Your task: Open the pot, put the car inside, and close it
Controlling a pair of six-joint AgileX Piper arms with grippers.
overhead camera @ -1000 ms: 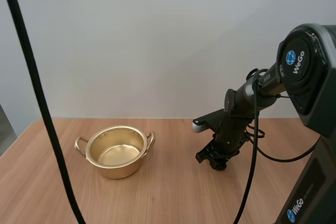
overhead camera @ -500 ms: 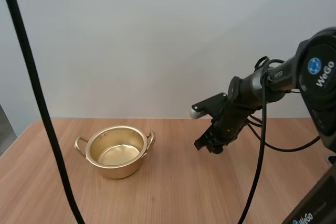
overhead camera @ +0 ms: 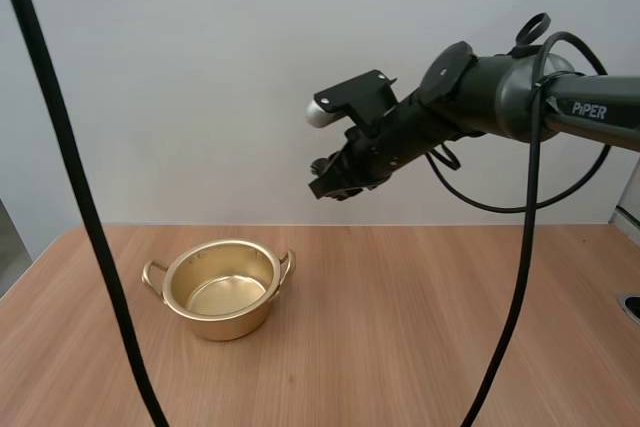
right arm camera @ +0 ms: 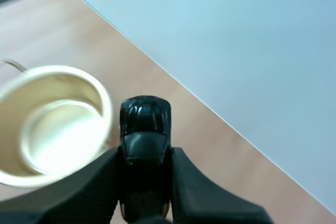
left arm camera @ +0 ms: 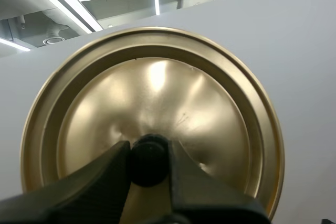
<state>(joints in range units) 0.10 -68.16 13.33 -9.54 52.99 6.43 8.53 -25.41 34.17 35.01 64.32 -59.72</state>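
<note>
Held: my right fingers (right arm camera: 100,182) pinch the black car (right arm camera: 144,129) high right of the open pot (overhead camera: 225,322), left fingers (left arm camera: 89,184) pinch the lid (left arm camera: 210,103) by its knob (left arm camera: 149,159); risk: early release misses pot.

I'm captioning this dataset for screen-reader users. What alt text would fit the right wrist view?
The right gripper pinches a black toy car between its fingers, up in the air over a wooden table. An open, empty golden pot stands on the table close beside the car.
</note>
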